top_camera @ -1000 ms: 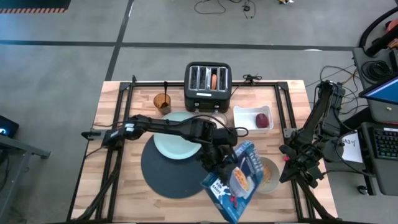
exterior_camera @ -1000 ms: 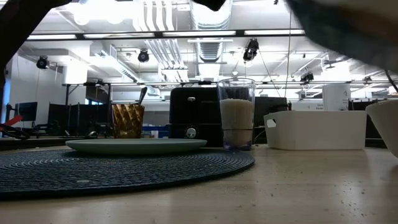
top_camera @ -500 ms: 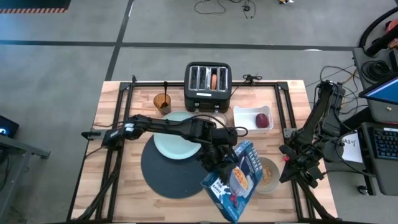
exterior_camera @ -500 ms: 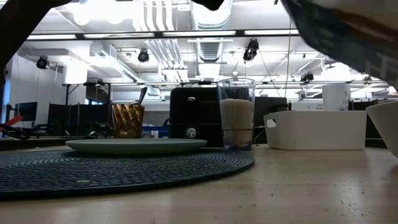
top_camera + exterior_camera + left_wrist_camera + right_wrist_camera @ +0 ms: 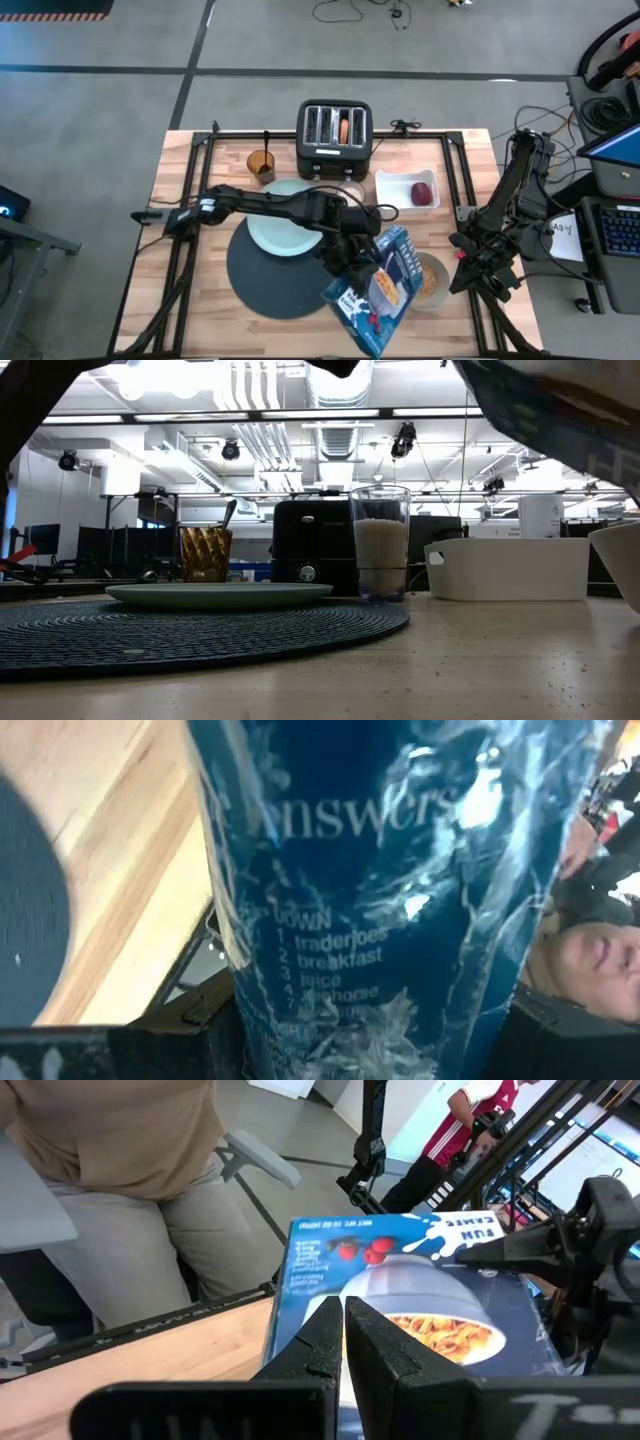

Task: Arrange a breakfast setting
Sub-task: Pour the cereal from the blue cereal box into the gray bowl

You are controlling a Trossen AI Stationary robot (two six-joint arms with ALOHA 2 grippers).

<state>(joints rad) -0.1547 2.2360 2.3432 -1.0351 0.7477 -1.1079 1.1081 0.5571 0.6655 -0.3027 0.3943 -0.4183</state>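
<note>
A blue cereal box [image 5: 378,290] hangs tilted over the table's near right part, held by my left gripper [image 5: 350,258]. The box fills the left wrist view [image 5: 390,890] and shows at the low view's top right [image 5: 560,410]. Its right edge overlaps the beige bowl [image 5: 433,281], which has cereal in it. The pale mint plate [image 5: 283,227] lies on the far part of the dark-blue placemat [image 5: 265,280]. The milk glass [image 5: 380,545] stands beside the plate. A bagel [image 5: 345,128] sits in a slot of the toaster [image 5: 335,140]. My right gripper [image 5: 343,1335] is shut and holds nothing at the table's right edge. My left gripper pinches the cereal box between its two fingers [image 5: 225,1045], which stand on two opposite sides of it, with a panel of white print [image 5: 330,960] facing the wrist. The fingers reach in from the table's left, slanting down. The box hangs tilted, clear of the table.
A white tray [image 5: 408,188] at the far right holds a dark-red fruit [image 5: 423,192]. An amber glass [image 5: 261,163] with a spoon in it stands left of the toaster. A person stands beyond the table's edge in the right wrist view [image 5: 120,1170].
</note>
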